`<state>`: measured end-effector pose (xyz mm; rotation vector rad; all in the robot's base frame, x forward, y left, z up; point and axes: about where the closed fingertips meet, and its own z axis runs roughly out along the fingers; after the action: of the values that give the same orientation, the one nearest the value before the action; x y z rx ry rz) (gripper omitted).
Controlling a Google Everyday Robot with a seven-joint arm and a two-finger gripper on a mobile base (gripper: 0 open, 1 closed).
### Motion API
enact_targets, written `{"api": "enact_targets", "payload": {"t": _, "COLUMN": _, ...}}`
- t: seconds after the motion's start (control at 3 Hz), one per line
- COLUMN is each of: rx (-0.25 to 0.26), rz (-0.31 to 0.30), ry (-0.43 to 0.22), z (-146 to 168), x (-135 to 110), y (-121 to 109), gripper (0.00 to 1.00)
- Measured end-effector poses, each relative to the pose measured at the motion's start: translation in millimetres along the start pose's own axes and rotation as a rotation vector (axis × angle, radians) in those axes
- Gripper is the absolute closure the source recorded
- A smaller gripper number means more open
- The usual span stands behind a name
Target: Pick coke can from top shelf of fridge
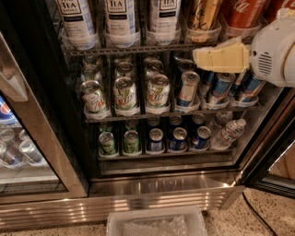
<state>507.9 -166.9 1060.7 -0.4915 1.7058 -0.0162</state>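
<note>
The coke can [242, 11] is red with white script and stands in a clear cup holder at the right end of the top shelf [124, 48], its top cut off by the frame edge. The fridge [161, 193] stands open, with a black interior and a ribbed steel base. My gripper [199, 58] is cream-coloured on a white wrist and comes in from the right. It points left, just below and in front of the top shelf's front edge, under the coke can and the gold-tan can [203, 14], and holds nothing.
White tea bottles [120, 16] fill the left of the top shelf. Green-silver cans [125, 94] and blue cans [221, 87] sit on the rack below, with a water bottle [227, 133] lower right. A neighbouring glass-door unit [18, 152] is at left; a clear bin [156, 223] is on the floor.
</note>
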Motion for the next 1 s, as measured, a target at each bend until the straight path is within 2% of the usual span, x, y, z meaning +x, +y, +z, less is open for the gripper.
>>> {"api": "enact_targets", "payload": {"t": 0.33, "rx": 0.044, "rz": 0.004, "ry": -0.018, "z": 1.0, "x": -0.4, "y": -6.7, "gripper": 0.0}}
{"api": "enact_targets", "payload": {"t": 0.67, "rx": 0.074, "rz": 0.006, "ry": -0.031, "z": 2.1, "x": 0.8, "y": -11.2, "gripper": 0.19}}
{"api": "enact_targets", "payload": {"t": 1.0, "rx": 0.088, "rz": 0.003, "ry": -0.045, "z": 6.0, "x": 0.1, "y": -12.7, "gripper": 0.26}}
